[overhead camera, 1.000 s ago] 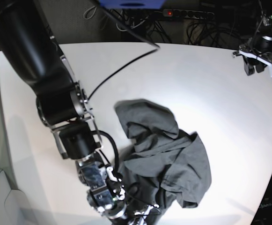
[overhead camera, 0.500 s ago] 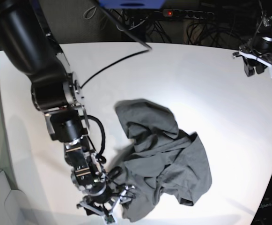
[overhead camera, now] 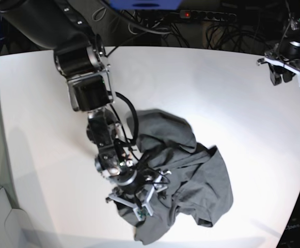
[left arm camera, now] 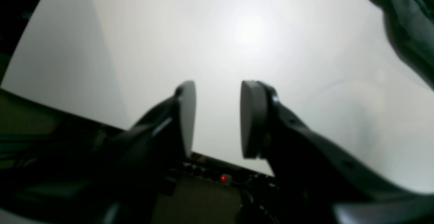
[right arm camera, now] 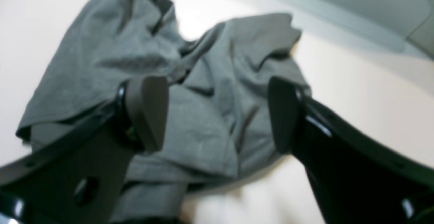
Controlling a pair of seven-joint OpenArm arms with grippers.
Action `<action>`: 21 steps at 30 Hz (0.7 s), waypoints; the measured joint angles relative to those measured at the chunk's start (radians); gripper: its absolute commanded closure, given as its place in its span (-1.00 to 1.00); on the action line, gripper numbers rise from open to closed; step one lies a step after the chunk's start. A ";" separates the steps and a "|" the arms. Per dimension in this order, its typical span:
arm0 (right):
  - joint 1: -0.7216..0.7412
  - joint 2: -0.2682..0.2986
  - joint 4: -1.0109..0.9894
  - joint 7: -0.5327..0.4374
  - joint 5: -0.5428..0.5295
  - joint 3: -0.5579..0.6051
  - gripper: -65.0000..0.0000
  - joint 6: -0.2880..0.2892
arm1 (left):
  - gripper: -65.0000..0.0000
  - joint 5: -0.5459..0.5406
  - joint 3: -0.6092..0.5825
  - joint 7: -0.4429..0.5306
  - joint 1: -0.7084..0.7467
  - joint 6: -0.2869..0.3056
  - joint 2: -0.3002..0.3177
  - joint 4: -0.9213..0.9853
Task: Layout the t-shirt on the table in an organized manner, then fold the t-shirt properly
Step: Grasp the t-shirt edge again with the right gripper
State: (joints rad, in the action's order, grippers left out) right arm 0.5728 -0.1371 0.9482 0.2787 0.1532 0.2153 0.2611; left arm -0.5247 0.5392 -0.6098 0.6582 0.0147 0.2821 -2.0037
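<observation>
Jaws: right gripper spread wide, nothing between the pads, grey cloth lying below the gap; left gripper w/ jaws partly apart, a narrow gap, nothing in it, only bare white table behind. Vs a sec ago: right arm was stretched toward the near table edge w/ its gripper at the shirt's near hem; now it's pulled back & down, gripper hanging over the near-left part of the t-shirt, and the jaws went from nearly closed to wide. Shirt outline roughly the same, a crumpled heap right of table centre, but its near-left edge now lies under the gripper instead of beside it. Left arm no change. Pose now: right arm comes in from the far-left corner, elbow bent, forearm running down toward the near edge, wrist pointing down at the cloth. Left gripper parked at the far-right table edge, well apart from the shirt; in its wrist view just a fold of t-shirt shows top right.
</observation>
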 measured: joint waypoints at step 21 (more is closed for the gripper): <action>-0.025 0.041 -0.144 -0.007 0.004 -0.002 -0.40 0.000 | 0.33 0.000 0.000 0.000 0.000 0.000 -0.002 0.000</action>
State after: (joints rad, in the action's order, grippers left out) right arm 0.5476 -0.0959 0.8043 0.2718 0.1570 0.2131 0.2615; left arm -0.5251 0.5392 -0.6098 0.6582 0.0147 0.2806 -2.0037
